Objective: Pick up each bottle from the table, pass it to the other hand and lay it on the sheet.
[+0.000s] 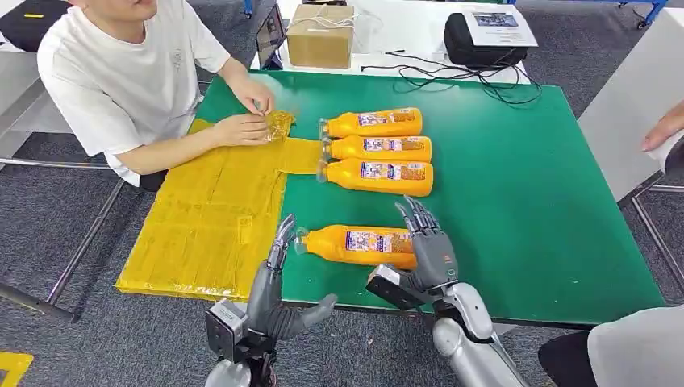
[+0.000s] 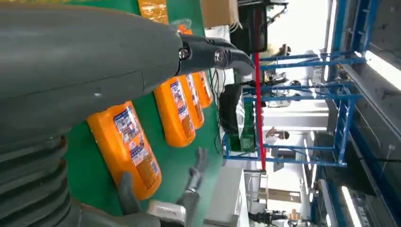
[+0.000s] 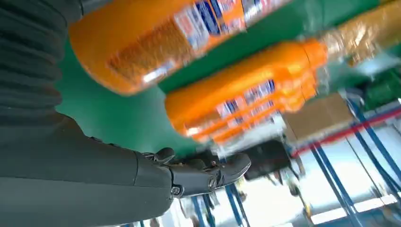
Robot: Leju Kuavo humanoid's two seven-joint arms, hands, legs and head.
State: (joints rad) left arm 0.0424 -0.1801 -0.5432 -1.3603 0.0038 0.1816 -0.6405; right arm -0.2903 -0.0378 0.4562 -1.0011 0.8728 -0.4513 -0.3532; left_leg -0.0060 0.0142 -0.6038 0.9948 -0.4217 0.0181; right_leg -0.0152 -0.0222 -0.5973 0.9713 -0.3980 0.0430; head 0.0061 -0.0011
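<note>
Orange plastic, four bottles lying on their sides on the green table (image 1: 524, 185). Nearest bottle (image 1: 363, 244) lies just ahead of both hands, cap toward the left hand, base toward the right. Right hand (image 1: 427, 246) rests beside or over the base end, fingers extended and apart; whether they touch the plastic cannot be told from the head view, and the right wrist view is blurred. Nothing gripped. Left hand (image 1: 278, 278) is spread with thumb out, just short of the cap, holding nothing.

Handling, judged: bottle looks full, so moderately heavy; walls stiff but smooth, glossy label (image 1: 369, 241) likely slippery. Round body may roll on the table. Best hold is around the mid-body at the label, fingers wrapped across, leaving the neck end free for the left hand at handover.

Other three bottles (image 1: 375, 149) lie in a tight row farther ahead of the right hand, well apart from the nearest one: open green between.

Yellow sheet (image 1: 210, 226) lies beyond and outboard of the left hand, overhanging the table's near edge. A person's hands (image 1: 246, 121) press its far end; keep the lay-down to the near part. Table's near edge runs just under both wrists.
</note>
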